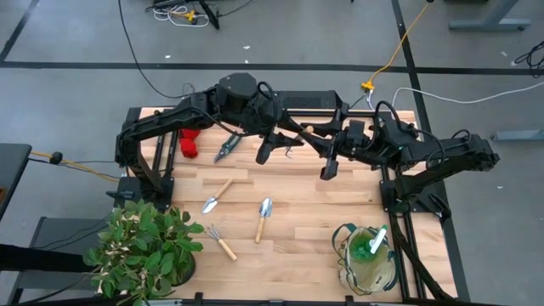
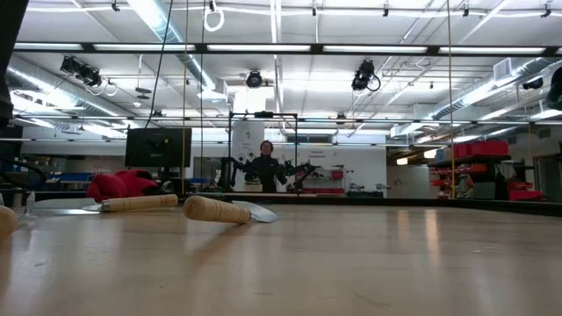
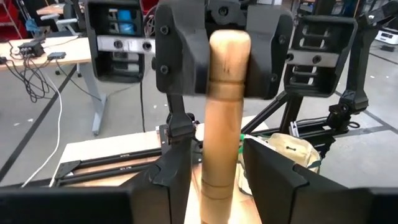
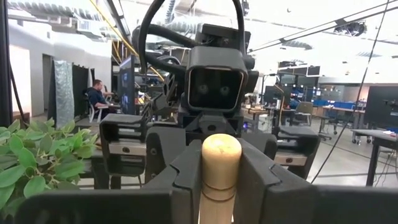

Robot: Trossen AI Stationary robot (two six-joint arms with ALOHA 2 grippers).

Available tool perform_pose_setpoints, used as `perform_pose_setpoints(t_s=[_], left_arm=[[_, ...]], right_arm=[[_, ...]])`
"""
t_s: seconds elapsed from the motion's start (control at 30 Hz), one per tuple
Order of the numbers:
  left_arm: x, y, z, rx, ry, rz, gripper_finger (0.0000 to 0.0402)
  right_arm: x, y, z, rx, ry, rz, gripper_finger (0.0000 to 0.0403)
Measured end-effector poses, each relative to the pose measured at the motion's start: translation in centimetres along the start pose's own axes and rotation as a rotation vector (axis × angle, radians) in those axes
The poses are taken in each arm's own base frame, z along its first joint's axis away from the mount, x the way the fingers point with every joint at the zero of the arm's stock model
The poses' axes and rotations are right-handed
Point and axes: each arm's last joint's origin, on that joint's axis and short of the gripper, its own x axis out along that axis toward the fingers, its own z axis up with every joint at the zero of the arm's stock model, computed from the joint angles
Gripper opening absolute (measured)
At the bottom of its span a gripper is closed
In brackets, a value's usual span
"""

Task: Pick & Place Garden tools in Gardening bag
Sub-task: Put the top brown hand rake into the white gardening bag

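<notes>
high view: right gripper (image 1: 316, 138) grips a wooden-handled tool (image 1: 304, 133); left gripper (image 1: 285, 136) loosened around it.

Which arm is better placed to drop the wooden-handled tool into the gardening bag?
Right. Its end effector grips the tool's wooden handle, and the gardening bag sits on the right, beside that arm's base.

A robotics lab or workshop: beyond the closed jaws of the right gripper (image 4: 221, 180) a person (image 4: 96, 98) sits at a monitor (image 4: 126, 76), with desks, screens, ceiling strip lights (image 2: 162, 16) and floor cables (image 1: 140, 64) around.
</notes>
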Motion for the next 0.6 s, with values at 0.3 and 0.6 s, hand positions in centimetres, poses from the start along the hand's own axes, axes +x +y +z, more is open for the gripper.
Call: perform_pose_setpoints(t_s=[0.3, 0.6], left_arm=[[0.0, 0.1, -0.3, -0.032, 0.024, -0.008, 0.015], [-1.2, 0.0, 0.3, -0.028, 0.003, 0.002, 0.0123]], right_arm=[[-1.2, -0.5, 0.8, -0.005, 0.014, 0.002, 0.007], [-2.7, -1.1, 1.2, -0.001, 0.082, 0.011, 0.0071]])
